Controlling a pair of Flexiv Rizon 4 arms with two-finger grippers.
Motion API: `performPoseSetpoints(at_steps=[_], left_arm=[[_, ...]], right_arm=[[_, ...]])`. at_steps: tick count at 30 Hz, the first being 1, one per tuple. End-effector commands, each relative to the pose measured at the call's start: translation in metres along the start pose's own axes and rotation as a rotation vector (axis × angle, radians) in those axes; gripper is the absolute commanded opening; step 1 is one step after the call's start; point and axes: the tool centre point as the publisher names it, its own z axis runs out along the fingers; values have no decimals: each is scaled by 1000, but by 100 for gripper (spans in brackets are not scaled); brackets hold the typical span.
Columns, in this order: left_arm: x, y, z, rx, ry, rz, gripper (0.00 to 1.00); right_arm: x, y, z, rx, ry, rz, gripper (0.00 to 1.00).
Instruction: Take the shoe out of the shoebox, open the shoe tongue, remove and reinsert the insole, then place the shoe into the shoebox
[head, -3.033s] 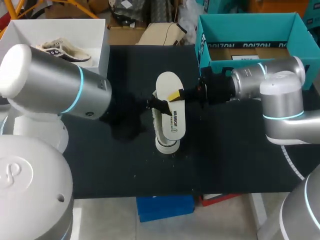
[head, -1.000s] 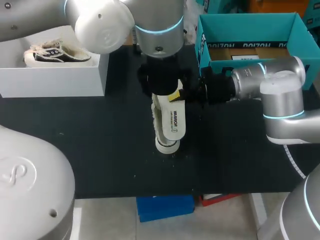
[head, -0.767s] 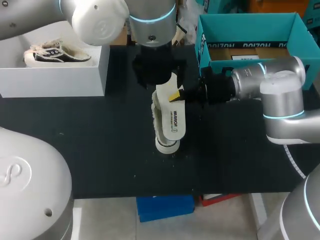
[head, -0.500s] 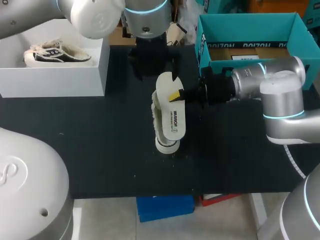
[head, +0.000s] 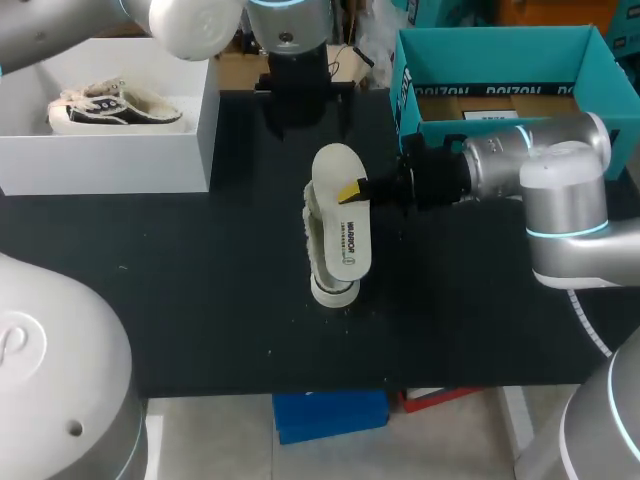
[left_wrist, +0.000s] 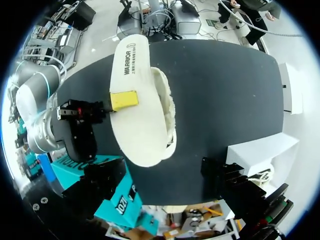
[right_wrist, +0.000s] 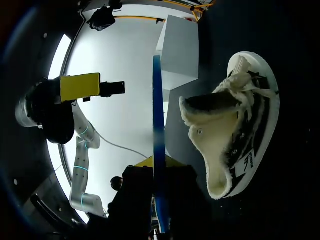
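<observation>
Right gripper (head: 352, 192) pinches a white foam insole (head: 345, 235) by its edge, yellow tip flat on the top face. Insole held tilted over a cream fleece-lined sneaker (head: 316, 238) on the black table (head: 200, 300), toe toward the far edge; seemingly clear of it. Reinsertion step, I judge: lead with the insole's front end, keep it in line with the sole, avoid buckling. Farther back, left gripper (head: 300, 108), fingers spread, holding nothing, well apart from the sneaker.
</observation>
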Motion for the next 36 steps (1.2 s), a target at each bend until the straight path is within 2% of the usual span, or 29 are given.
performPoseSetpoints(at_steps=[1,11,17,28,36], left_arm=[[-3,19,12,23,-3,-3,100],[-11,42,17,16,3,15,100],[-17,38,12,7,1,12,100],[-36,-4,2,13,30,-9,100],[-52,-48,-6,17,37,-48,100]], right_arm=[[-1,0,1,-1,0,0,0],[-1,0,1,-1,0,0,0],[-1,0,1,-1,0,0,0],[-1,0,1,-1,0,0,0],[-1,0,1,-1,0,0,0]])
